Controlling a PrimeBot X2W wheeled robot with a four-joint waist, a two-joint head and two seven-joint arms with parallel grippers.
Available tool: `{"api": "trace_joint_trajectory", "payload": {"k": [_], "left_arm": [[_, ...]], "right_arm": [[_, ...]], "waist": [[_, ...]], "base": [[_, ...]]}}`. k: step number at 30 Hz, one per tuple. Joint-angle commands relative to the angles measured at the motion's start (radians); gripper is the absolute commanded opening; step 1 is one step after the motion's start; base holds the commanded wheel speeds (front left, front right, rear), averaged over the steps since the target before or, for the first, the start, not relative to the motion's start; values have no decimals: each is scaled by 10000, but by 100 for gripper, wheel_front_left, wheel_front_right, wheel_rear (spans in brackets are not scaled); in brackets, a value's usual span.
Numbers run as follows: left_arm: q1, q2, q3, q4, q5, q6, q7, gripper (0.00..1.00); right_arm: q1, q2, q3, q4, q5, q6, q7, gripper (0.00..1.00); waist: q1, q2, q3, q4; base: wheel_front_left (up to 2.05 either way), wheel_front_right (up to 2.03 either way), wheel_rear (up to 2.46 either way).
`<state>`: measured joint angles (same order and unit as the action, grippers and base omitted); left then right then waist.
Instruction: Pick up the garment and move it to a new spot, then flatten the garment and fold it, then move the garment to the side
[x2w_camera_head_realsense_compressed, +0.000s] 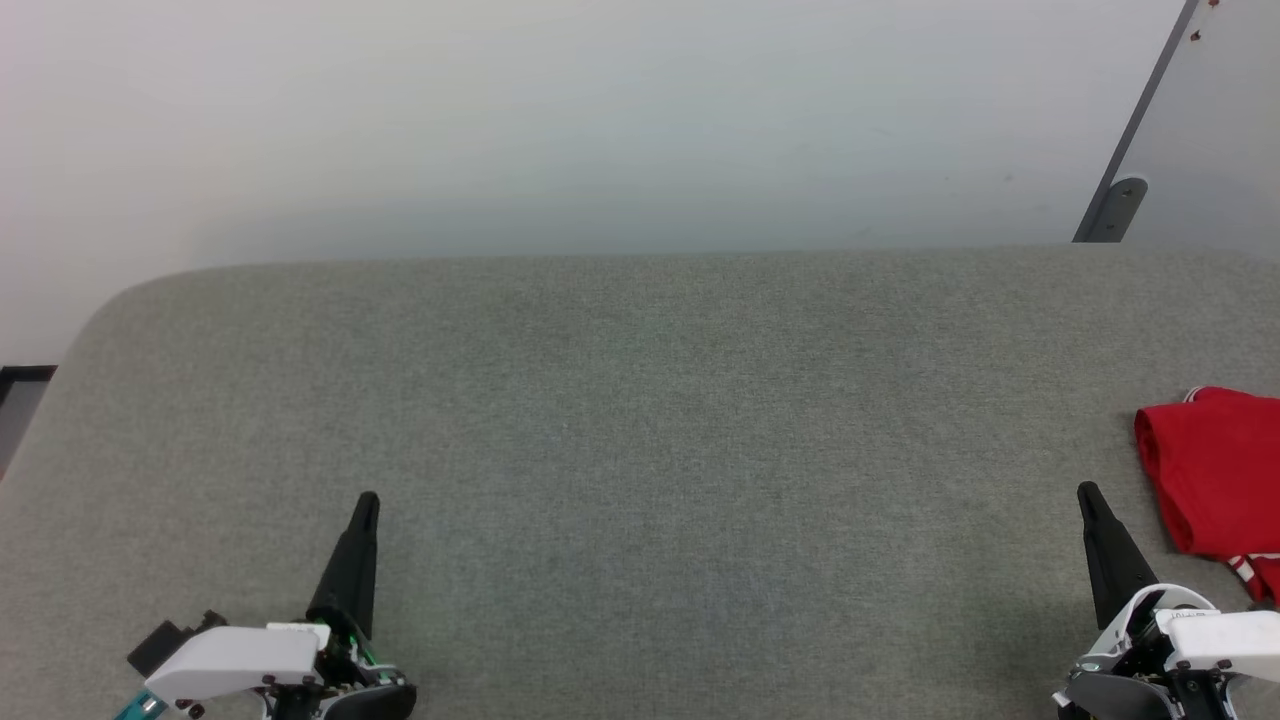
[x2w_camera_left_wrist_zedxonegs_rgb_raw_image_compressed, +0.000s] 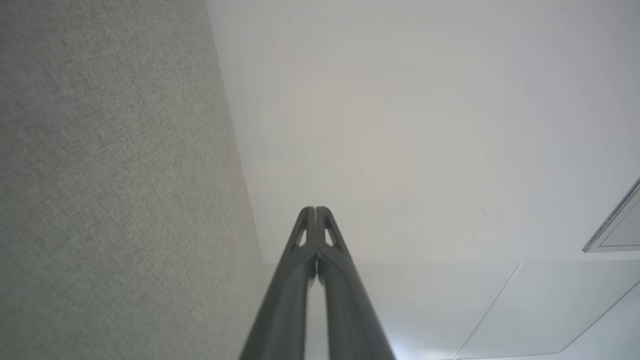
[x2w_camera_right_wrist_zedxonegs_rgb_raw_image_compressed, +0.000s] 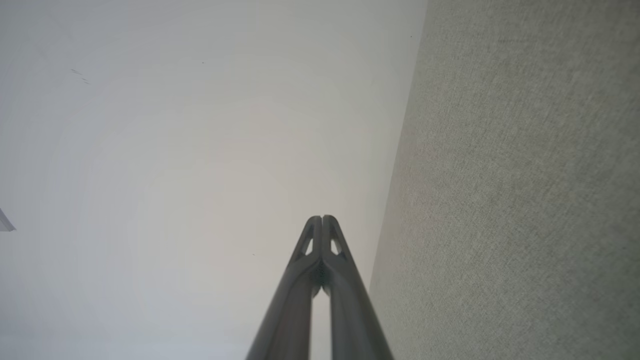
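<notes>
The garment (x2w_camera_head_realsense_compressed: 1218, 480), red with a bit of red-white striped trim, lies folded at the right edge of the grey fabric table (x2w_camera_head_realsense_compressed: 640, 420), partly cut off by the head view's border. My right gripper (x2w_camera_head_realsense_compressed: 1088, 492) is shut and empty, just left of the garment and apart from it. At the lower left my left gripper (x2w_camera_head_realsense_compressed: 367, 499) is shut with nothing in it, far from the garment. In the left wrist view the left gripper (x2w_camera_left_wrist_zedxonegs_rgb_raw_image_compressed: 315, 209) has its fingers pressed together, and in the right wrist view the right gripper (x2w_camera_right_wrist_zedxonegs_rgb_raw_image_compressed: 322, 218) looks the same.
A pale wall (x2w_camera_head_realsense_compressed: 600, 120) rises behind the table's far edge. A grey bracket with a panel (x2w_camera_head_realsense_compressed: 1125, 200) stands at the upper right. The table's rounded left corner (x2w_camera_head_realsense_compressed: 110, 300) drops off to the floor.
</notes>
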<state>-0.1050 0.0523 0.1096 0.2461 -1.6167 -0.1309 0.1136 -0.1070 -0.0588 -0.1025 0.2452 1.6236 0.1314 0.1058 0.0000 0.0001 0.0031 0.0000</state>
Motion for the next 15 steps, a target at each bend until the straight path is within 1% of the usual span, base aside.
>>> {"api": "trace_joint_trajectory", "payload": {"k": [1, 15], "left_arm": [[-102, -26, 30, 19, 34, 4, 5, 0], [-103, -30, 38, 19, 43, 4, 14, 0]], "right_arm": [[-25, 11, -30, 8, -46, -14, 17, 0], [-29, 27, -47, 10, -53, -14, 43, 0]], "waist": [[0, -1, 0, 0], [0, -1, 0, 0]], "base": [[0, 0, 0], [0, 0, 0]]}}
